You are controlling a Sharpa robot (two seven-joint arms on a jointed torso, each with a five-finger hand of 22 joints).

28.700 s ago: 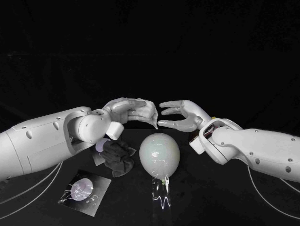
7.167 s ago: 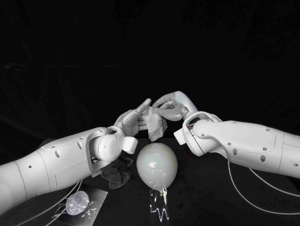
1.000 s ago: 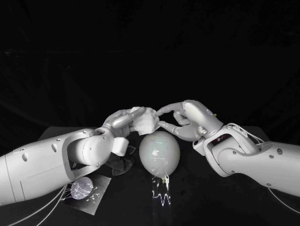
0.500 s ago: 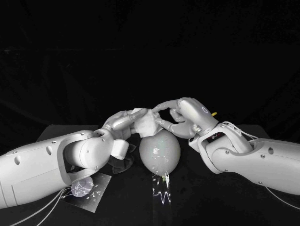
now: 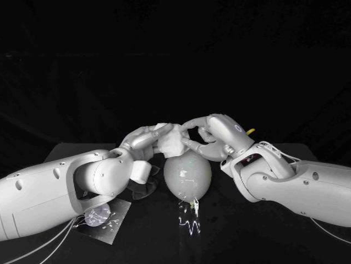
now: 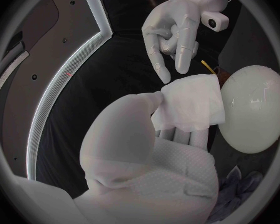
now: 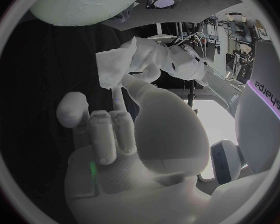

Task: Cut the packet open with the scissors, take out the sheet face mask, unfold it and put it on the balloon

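Note:
My left hand (image 5: 146, 141) pinches the folded white sheet mask (image 5: 173, 143) just above the far end of the pale balloon (image 5: 186, 175), which lies on the black table. In the left wrist view the mask (image 6: 190, 104) hangs from the left hand's fingers (image 6: 146, 129) beside the balloon (image 6: 255, 109). My right hand (image 5: 215, 137) is close on the other side, fingers curled. One of its fingertips (image 7: 117, 92) reaches the mask's (image 7: 114, 64) edge, with the thumb there too. The cut packet (image 5: 100, 217) lies flat at the front left.
A dark crumpled thing (image 5: 144, 188) lies between the packet and the balloon, under my left forearm. A shiny curled ribbon (image 5: 190, 224) trails from the balloon's near end. A small yellow part (image 5: 249, 131) shows behind my right hand.
My right hand has moved in towards the mask until a fingertip meets its edge. My left hand keeps holding the mask above the balloon.

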